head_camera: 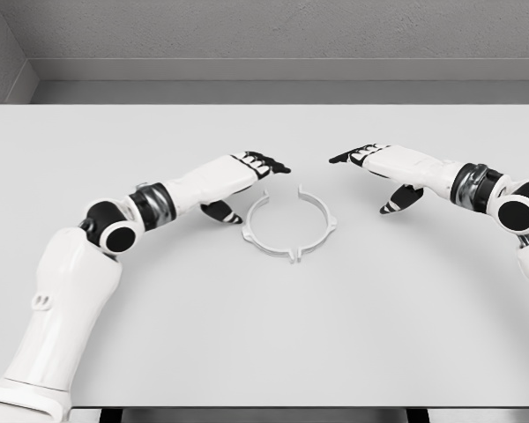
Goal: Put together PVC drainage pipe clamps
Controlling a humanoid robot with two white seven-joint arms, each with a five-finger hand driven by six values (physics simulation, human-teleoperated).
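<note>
Scene: a white surface (264, 352) carried two white clamp halves laid as a near-closed ring at mid-table, between the two arms.
Left clamp half (251, 225): a half-ring arc with a tab at its near end, lying flat; its far end stood just apart from the other half's far end, leaving a small gap at the ring's far side.
Right clamp half (322, 216): the mirror arc, flat, its side tab pointing right; near ends of the two halves met or nearly met at the near tab, though contact could not be judged.
Left robot hand (251, 172): hovering or resting just left and far of the ring, fingers stretched out toward the right, thumb hanging down near the left arc; holding nothing.
Right robot hand (375, 167): set to the right and far of the ring, fingers extended leftward, thumb dropped below; also empty-handed.
Key relation: the ring lay near and between both hands, the left arc just right of and nearer than the left hand, the right arc to the left of and nearer than the right hand. The split ran roughly far-to-near.
Nearer hand: the left one looked closer to its arc; the right stood somewhat further off.
Judgement: each hand probably needed to come nearward and inward to press the halves together.
</note>
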